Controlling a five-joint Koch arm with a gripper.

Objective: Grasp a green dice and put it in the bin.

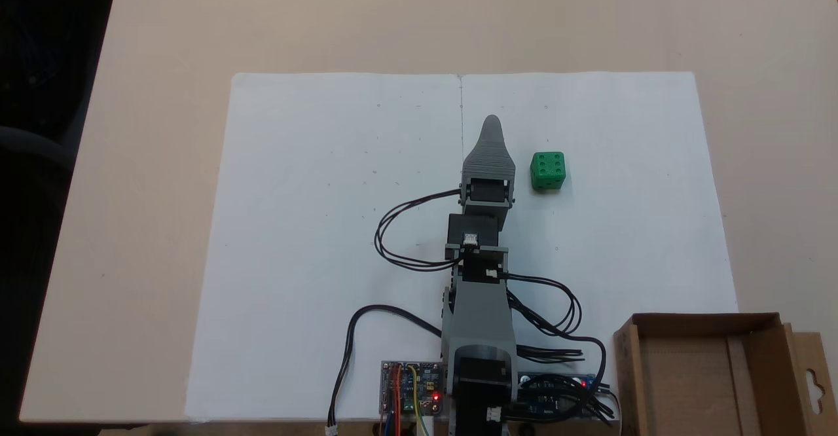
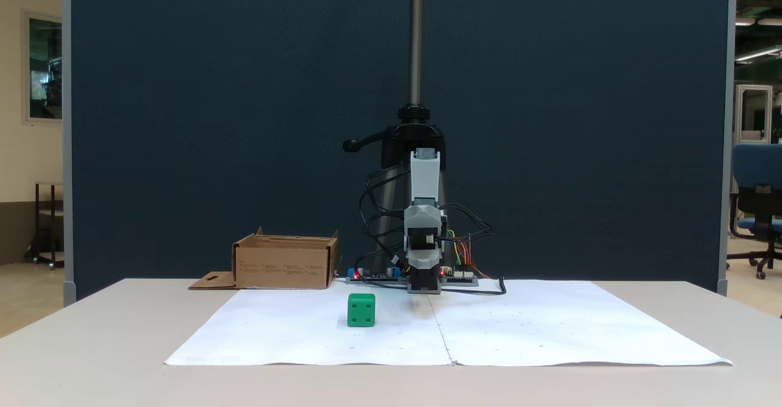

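1. Bin (image 1: 707,377) sits beside my base at the counter (image 1: 163,226) edge, mouth up to receive the drop.
2. End effector (image 1: 491,125) over the paper (image 1: 327,226), empty; open or clenched, can't tell.
3. Dice (image 1: 548,171) on paper, just beside my tip, untouched.

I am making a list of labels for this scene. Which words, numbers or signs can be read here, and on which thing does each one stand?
No text can be read as words.
Green dice: no writing, only pips; six on the top face, four on the face toward the front camera.
Cardboard bin: faint printed lines on its front wall, too small and blurred to read.
Circuit boards at the arm's base: markings too small to read.
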